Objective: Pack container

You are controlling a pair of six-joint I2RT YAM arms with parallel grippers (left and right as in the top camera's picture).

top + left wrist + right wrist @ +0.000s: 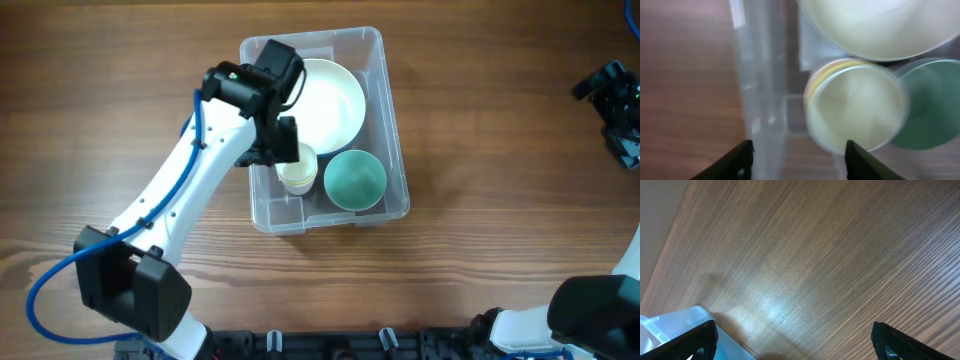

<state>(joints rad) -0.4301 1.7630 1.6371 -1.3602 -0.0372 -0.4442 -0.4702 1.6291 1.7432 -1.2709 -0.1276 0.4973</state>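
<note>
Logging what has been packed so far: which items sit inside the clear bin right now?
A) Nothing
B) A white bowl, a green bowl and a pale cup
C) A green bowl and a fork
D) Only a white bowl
B: the overhead view shows the white bowl, the green bowl and the pale cup all lying within the walls of the container.

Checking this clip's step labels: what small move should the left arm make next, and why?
Probably lift the left gripper straight up: its jaws stand open and empty, and the cream cup already sits inside the container; sideways travel risks its wall.
</note>
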